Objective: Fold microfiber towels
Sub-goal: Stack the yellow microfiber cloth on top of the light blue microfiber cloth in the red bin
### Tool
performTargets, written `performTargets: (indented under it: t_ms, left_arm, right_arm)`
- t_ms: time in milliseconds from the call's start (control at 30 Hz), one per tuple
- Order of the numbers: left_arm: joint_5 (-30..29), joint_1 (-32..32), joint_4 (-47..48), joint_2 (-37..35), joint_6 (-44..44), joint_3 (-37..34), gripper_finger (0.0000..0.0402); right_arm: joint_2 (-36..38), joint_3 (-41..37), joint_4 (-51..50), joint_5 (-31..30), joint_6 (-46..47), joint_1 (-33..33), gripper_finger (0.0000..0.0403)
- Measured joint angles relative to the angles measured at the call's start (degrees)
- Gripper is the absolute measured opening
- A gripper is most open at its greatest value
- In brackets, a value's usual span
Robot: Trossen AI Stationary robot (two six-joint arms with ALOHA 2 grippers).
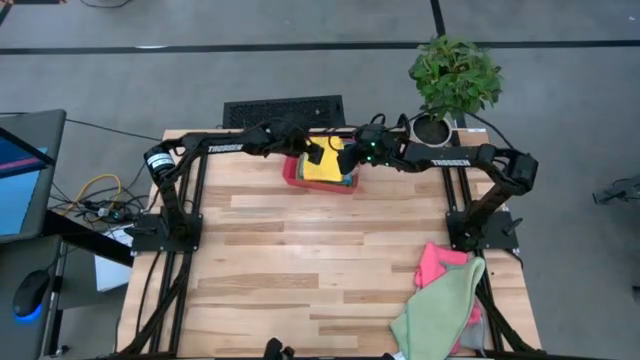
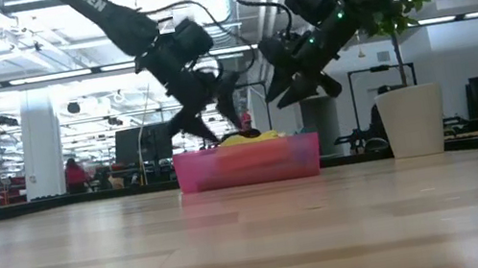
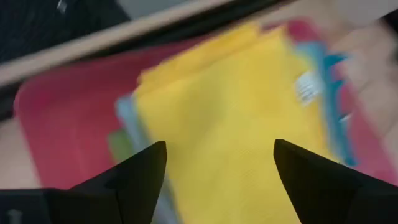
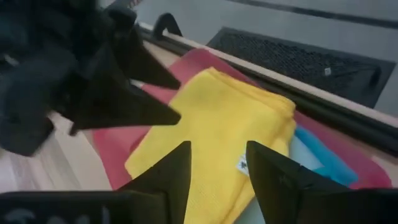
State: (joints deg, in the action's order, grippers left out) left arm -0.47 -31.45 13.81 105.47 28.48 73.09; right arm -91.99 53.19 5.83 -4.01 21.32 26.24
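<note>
A folded yellow microfiber towel (image 3: 236, 118) lies on top of a stack in the red tray (image 1: 292, 172) at the table's far middle. Light blue (image 3: 333, 93) and green (image 3: 119, 146) towel edges show under it. My left gripper (image 3: 221, 162) hangs open just above the yellow towel, over the tray's left part (image 2: 222, 122). My right gripper (image 4: 217, 158) is open too, above the tray's right part (image 2: 300, 92), with nothing between its fingers. A pink towel (image 1: 438, 262) and a green towel (image 1: 440, 310) lie heaped at the near right corner.
A potted plant (image 1: 452, 80) stands at the far right corner, close behind my right arm. A black grille (image 1: 283, 110) lies just beyond the table's far edge. Bare wooden tabletop (image 1: 300, 260) stretches from the tray to the near edge.
</note>
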Motion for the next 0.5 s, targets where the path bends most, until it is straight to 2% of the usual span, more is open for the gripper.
performTargets:
  t_ms: [100,233,367,500]
  left_arm:
    - [-0.83,0.22,4.4,-0.41,-1.54,3.57,0.0289]
    - [-4.86,0.57,8.48,-0.63,-3.69,6.78,0.0279]
    - [-3.97,1.95,3.12,-0.61,-6.36,6.57,0.0265]
    - [-3.37,2.66,-0.37,-0.4,-8.79,3.51,0.0244]
  right_arm:
    - [-1.93,0.0,0.97,-0.44,-0.98,-0.02,0.0168]
    - [-5.52,0.0,4.44,-0.42,-1.36,1.18,0.0152]
    - [-9.02,0.0,8.17,-0.46,-1.42,2.36,0.0139]
    - [-11.99,-0.02,8.42,-0.37,-1.42,3.63,0.0128]
